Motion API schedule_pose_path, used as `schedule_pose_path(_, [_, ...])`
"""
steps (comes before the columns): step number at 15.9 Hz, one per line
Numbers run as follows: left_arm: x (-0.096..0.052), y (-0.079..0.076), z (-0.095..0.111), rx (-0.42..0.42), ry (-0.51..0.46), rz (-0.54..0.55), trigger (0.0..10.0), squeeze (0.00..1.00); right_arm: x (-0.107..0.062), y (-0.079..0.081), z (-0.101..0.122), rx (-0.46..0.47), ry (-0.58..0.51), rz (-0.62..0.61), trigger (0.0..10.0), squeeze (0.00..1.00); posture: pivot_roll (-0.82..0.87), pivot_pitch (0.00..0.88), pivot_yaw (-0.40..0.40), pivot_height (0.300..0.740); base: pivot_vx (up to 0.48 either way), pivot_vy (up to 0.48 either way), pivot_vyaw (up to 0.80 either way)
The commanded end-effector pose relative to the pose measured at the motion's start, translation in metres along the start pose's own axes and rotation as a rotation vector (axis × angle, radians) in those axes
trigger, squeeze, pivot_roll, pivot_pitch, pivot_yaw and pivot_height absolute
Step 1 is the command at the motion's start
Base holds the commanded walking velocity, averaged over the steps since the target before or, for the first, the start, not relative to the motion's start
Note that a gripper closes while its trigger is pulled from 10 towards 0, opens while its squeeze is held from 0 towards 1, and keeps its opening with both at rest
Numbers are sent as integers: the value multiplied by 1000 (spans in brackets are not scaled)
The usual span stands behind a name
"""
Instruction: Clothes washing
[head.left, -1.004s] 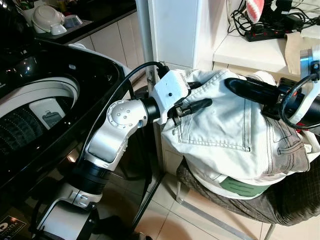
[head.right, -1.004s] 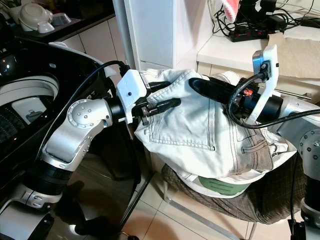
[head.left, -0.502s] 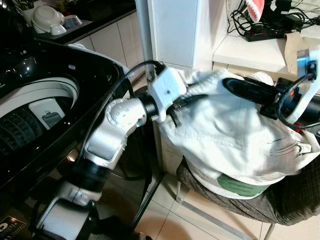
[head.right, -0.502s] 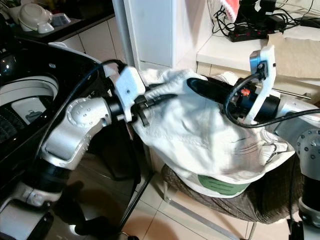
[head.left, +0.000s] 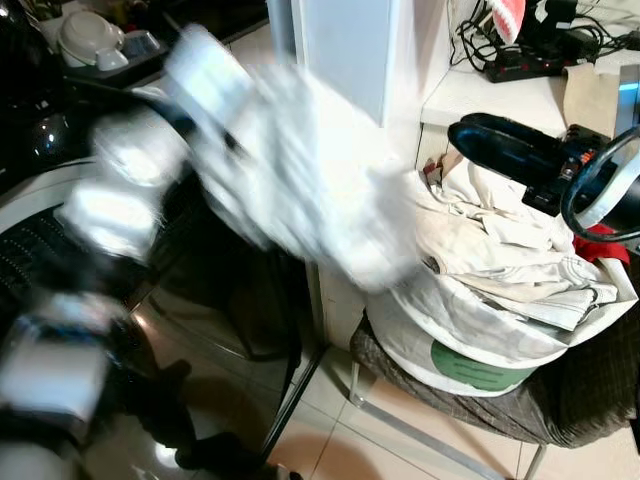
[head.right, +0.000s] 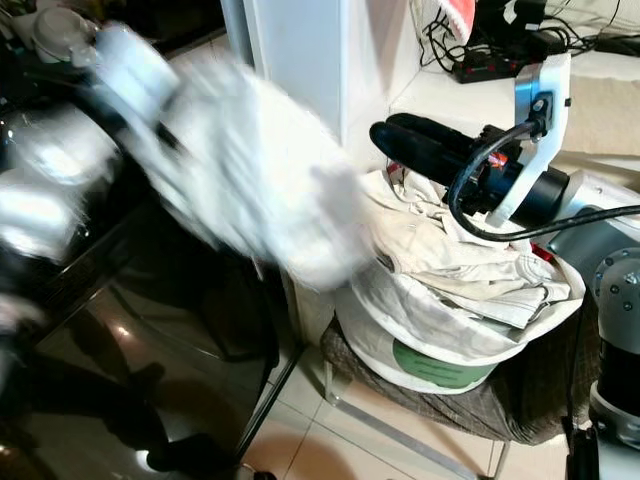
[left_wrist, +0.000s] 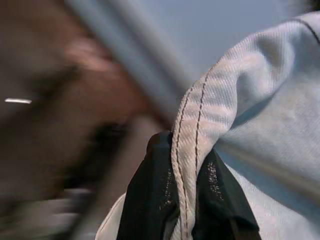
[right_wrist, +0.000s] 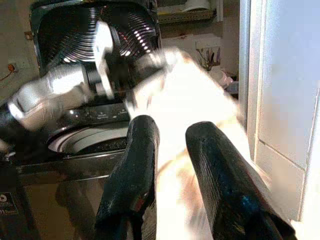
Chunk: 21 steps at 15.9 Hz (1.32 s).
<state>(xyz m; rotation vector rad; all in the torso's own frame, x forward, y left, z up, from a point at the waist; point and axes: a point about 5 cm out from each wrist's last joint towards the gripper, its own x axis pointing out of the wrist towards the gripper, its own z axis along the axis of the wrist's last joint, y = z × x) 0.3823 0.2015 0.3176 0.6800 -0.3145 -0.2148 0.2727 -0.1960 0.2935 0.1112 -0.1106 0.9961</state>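
at the left of the head views the black washing machine (head.left: 60, 240) is seen with its drum uncovered. above it, in the upper left, the left gripper (left_wrist: 186, 200) is smeared by blur; in its wrist view the 2 fingers are clamped on a stitched edge of the white jeans (head.left: 300, 190), stretched across the upper middle. at the right, the right gripper (right_wrist: 172, 165) is held with fingers parted above the laundry bag (head.left: 470, 340), heaped with clothes (head.left: 500, 250).

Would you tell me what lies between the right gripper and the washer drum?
The white jeans, clamped in the left gripper, hang between the right gripper and the drum, as the right wrist view shows.
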Motion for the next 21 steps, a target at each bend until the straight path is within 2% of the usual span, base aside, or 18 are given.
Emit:
schedule_pose_path(1, [-9, 65, 23, 152, -40, 315, 0, 0, 7, 10, 3, -23, -16, 42, 10000, 0, -93, 0, 103, 740, 0, 0, 0])
schedule_pose_path(2, [-18, 97, 27, 269, 1, 494, 0, 0, 11, 14, 1, -20, -17, 58, 10000, 0, -88, 0, 105, 740, 0, 0, 0])
schedule_pose_path(3, [-21, 106, 24, 302, 45, 542, 0, 0, 14, 17, -1, -18, -12, 68, 10000, 0, -87, 0, 107, 740, 0, 0, 0])
schedule_pose_path(4, [-25, 112, -3, 310, 215, 543, 0, 0, 22, 25, -10, -15, 12, 96, 10000, 0, -86, 0, 109, 740, 0, 0, 0])
schedule_pose_path(5, [-26, 108, -17, 293, 278, 524, 0, 0, 25, 28, -13, -12, 21, 101, 10000, 0, -86, 0, 109, 740, 0, 0, 0])
schedule_pose_path(6, [-28, 96, -44, 250, 400, 464, 0, 0, 30, 33, -20, -8, 37, 106, 10000, 0, -87, 0, 110, 740, 0, 0, 0])
schedule_pose_path(7, [-30, 87, -62, 208, 470, 442, 0, 0, 34, 36, -24, -5, 53, 106, 10000, 0, -87, 0, 111, 740, 0, 0, 0])
schedule_pose_path(8, [-34, 79, -76, 184, 541, 409, 3059, 0, 35, 37, -27, -3, 60, 104, 10000, 0, -90, 0, 114, 740, 0, 0, 0])
schedule_pose_path(9, [-41, 65, -99, 126, 639, 376, 10000, 0, 37, 40, -31, 0, 67, 103, 10000, 0, -92, 0, 115, 740, 0, 0, 0])
schedule_pose_path(10, [-48, 54, -115, 85, 714, 334, 10000, 0, 38, 43, -32, 7, 66, 104, 10000, 0, -94, 0, 115, 740, 0, 0, 0])
schedule_pose_path(11, [-49, 53, -118, 81, 729, 331, 10000, 937, 38, 44, -32, 9, 65, 107, 10000, 0, -99, 0, 116, 740, 0, 0, 0])
schedule_pose_path(12, [-51, 52, -120, 50, 745, 326, 10000, 1000, 39, 47, -32, 11, 64, 112, 10000, 0, -103, 0, 117, 740, 0, 0, 0])
schedule_pose_path(15, [-53, 58, -120, 34, 764, 325, 10000, 1000, 39, 50, -33, 12, 71, 120, 10000, 0, -100, 0, 113, 740, 0, 0, 0])
schedule_pose_path(19, [-61, 58, -128, 11, 840, 256, 10000, 1000, 38, 52, -39, 14, 112, 134, 10000, 0, -95, 0, 110, 740, 0, 0, 0])
schedule_pose_path(21, [-60, 58, -128, -28, 806, 257, 10000, 1000, 39, 43, -41, 7, 121, 60, 10000, 0, -95, 0, 110, 740, 0, 0, 0])
